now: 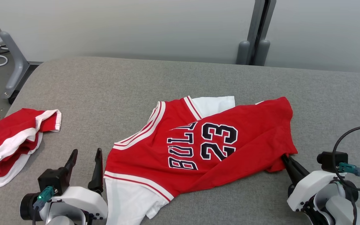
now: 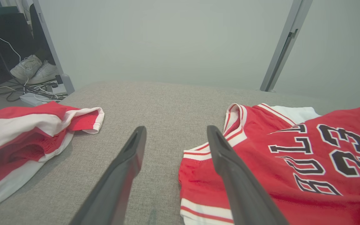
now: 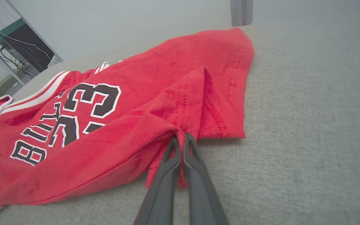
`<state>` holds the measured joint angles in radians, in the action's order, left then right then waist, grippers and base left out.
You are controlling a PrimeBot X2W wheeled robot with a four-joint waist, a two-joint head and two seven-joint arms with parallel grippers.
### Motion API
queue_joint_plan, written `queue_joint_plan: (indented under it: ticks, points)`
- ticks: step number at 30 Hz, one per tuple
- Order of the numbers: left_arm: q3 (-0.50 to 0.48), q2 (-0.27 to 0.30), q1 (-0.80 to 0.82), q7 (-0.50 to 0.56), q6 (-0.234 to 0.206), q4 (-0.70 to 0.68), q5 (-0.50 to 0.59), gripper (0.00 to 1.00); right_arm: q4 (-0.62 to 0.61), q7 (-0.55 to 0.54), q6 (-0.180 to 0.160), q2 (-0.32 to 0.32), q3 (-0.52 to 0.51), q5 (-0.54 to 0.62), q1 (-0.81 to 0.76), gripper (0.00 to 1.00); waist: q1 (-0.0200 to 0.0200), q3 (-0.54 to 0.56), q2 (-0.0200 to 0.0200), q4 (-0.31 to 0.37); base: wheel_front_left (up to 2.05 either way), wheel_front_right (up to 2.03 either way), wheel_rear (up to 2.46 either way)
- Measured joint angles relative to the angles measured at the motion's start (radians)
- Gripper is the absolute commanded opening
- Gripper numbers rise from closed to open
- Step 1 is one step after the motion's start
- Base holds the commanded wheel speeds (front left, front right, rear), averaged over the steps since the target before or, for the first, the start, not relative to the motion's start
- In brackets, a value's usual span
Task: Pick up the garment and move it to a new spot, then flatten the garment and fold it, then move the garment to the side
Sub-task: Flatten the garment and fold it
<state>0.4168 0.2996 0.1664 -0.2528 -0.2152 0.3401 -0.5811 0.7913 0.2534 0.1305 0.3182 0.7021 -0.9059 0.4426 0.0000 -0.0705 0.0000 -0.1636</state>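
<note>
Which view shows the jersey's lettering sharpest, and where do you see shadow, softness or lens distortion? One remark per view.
Head view: even light, jersey lettering sharpest. Left wrist view: wide-angle stretch enlarges the open left gripper near the bottom edge. Right wrist view: dark shadow under the fold by the right gripper; distant equipment soft.

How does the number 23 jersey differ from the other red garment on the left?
The jersey lies spread out in the middle; the crumpled garment sits bunched far left. The jersey shows black lettering; the crumpled garment shows none. The right gripper pinches the jersey's hem; nothing holds the crumpled garment. Both are red with white trim.
</note>
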Motion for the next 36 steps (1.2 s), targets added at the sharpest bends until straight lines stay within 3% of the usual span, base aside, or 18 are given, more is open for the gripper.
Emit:
queue_joint_plan:
  ticks: [9,18,27,34,35,36]
  points:
    - [-0.004,0.001,-0.019,-0.003,-0.005,-0.002,-0.007,1.00,-0.141,0.007,0.000,0.105,0.036,0.072,-0.035,0.00,0.0000,0.022,0.0000,0.050,0.00,0.00,0.00]
    - [-0.007,-0.003,-0.038,-0.004,-0.006,-0.002,-0.011,1.00,-0.329,-0.127,0.000,0.228,0.080,0.111,-0.125,0.00,0.0000,0.040,0.0000,0.104,0.00,0.00,0.00]
    - [-0.007,-0.005,-0.046,-0.005,-0.006,0.002,-0.017,1.00,-0.523,-0.305,0.000,0.291,0.036,0.183,-0.239,0.00,0.0000,0.051,0.0000,0.142,0.00,0.00,0.00]
    - [-0.004,-0.006,-0.051,-0.006,-0.005,0.005,-0.018,1.00,-0.603,-0.410,0.000,0.275,-0.020,0.221,-0.318,0.00,0.0000,0.051,0.0000,0.159,0.00,0.00,0.00]
    - [-0.004,-0.006,-0.051,-0.006,-0.005,0.005,-0.018,1.00,-0.603,-0.410,0.000,0.275,-0.020,0.221,-0.318,0.07,0.0000,0.051,0.0000,0.159,0.00,0.00,0.00]
    - [-0.003,-0.006,-0.050,-0.006,-0.005,0.006,-0.018,1.00,-0.607,-0.420,0.000,0.266,-0.026,0.223,-0.326,0.49,0.0000,0.051,0.0000,0.159,0.00,0.00,0.00]
